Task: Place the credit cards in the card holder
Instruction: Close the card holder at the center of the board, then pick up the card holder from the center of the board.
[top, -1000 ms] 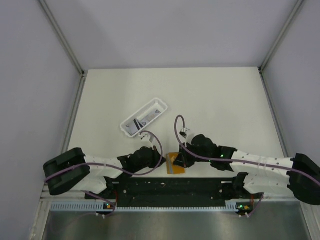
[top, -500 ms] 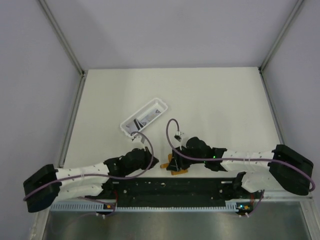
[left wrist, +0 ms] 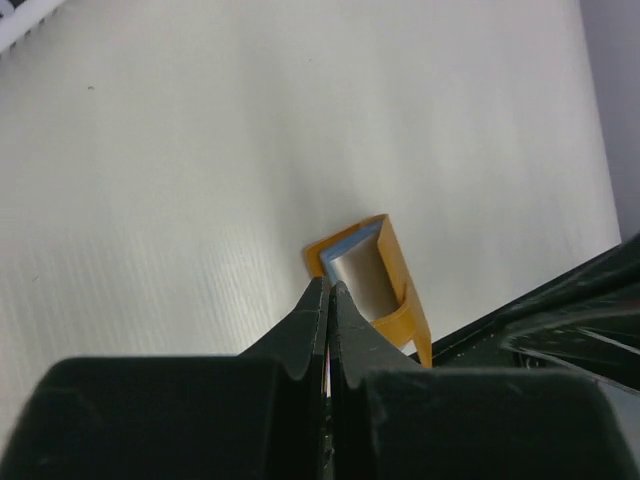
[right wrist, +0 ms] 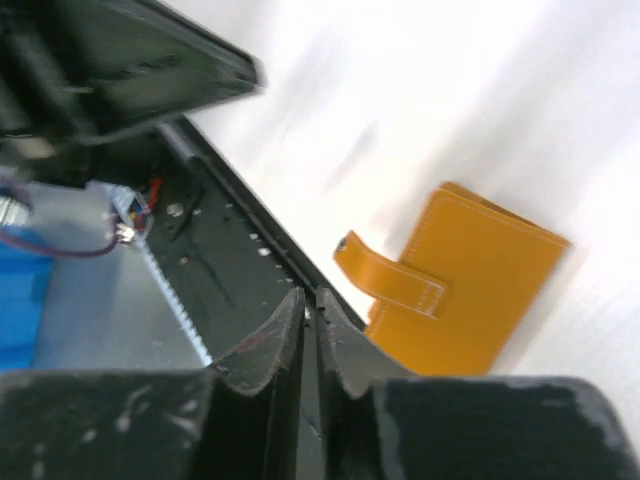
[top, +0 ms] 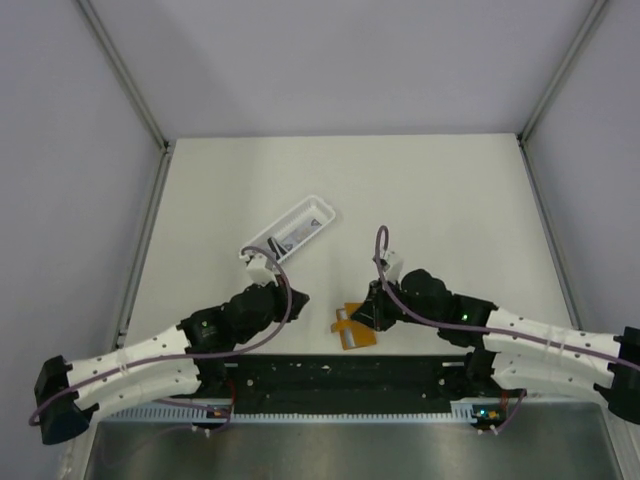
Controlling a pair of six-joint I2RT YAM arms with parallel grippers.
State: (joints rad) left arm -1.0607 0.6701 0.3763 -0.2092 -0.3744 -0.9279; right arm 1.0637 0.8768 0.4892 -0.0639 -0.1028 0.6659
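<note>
The orange-tan card holder (top: 352, 330) lies on the table near the front edge, between my two grippers. In the left wrist view the card holder (left wrist: 392, 262) gapes toward the camera, and a pale grey face shows in its mouth. The right wrist view gives its stitched outer side (right wrist: 490, 290), with the snap strap (right wrist: 392, 281) loose. My left gripper (top: 298, 299) (left wrist: 328, 290) is shut, just left of the holder. To the holder's right my right gripper (top: 362, 316) (right wrist: 308, 296) holds nothing, its jaws together but for a thin slit. Credit cards (top: 292, 238) lie in the white tray.
The long white tray (top: 314, 211) sits diagonally behind the left gripper, and its corner (left wrist: 20, 15) shows in the left wrist view. The black base rail (top: 340, 375) (right wrist: 225, 265) runs close in front of the holder. Grey walls and metal posts enclose the table.
Both grippers have drawn away from the card holder, the left one back and to the left, the right one upward. The holder still lies on the table.
</note>
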